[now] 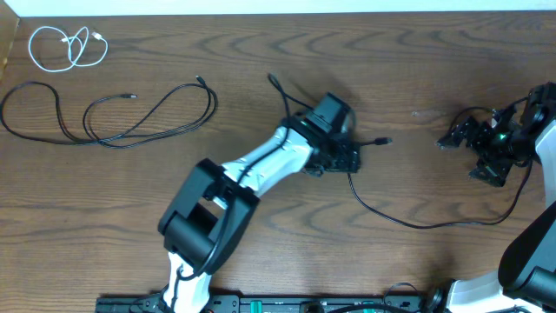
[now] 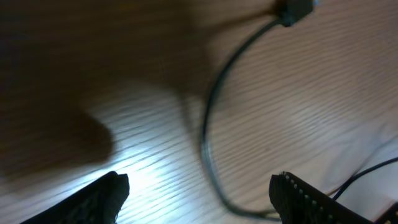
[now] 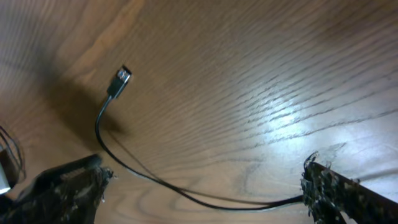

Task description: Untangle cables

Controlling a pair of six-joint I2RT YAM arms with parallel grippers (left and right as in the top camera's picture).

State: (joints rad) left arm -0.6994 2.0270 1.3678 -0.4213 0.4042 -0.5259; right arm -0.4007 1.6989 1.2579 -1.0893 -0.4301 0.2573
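A white cable (image 1: pixel 68 45) lies coiled at the far left corner. One long black cable (image 1: pixel 113 117) sprawls in loops on the left. Another black cable (image 1: pixel 417 224) runs from under my left gripper (image 1: pixel 343 156) at mid-table in a curve towards the right arm. In the left wrist view that cable (image 2: pixel 208 137) passes on the table between the spread jaws of the left gripper (image 2: pixel 199 196), its plug (image 2: pixel 297 9) beyond them. My right gripper (image 1: pixel 469 155) stands open at the right. In its view a black cable (image 3: pixel 205 199) with a plug (image 3: pixel 121 79) crosses under the right gripper (image 3: pixel 202 190) to one fingertip.
The wooden table (image 1: pixel 434 69) fills the view, its left edge near the white coil. A black rail (image 1: pixel 287 304) with the arm bases runs along the front edge. The left arm's white links (image 1: pixel 261 165) reach diagonally across the middle.
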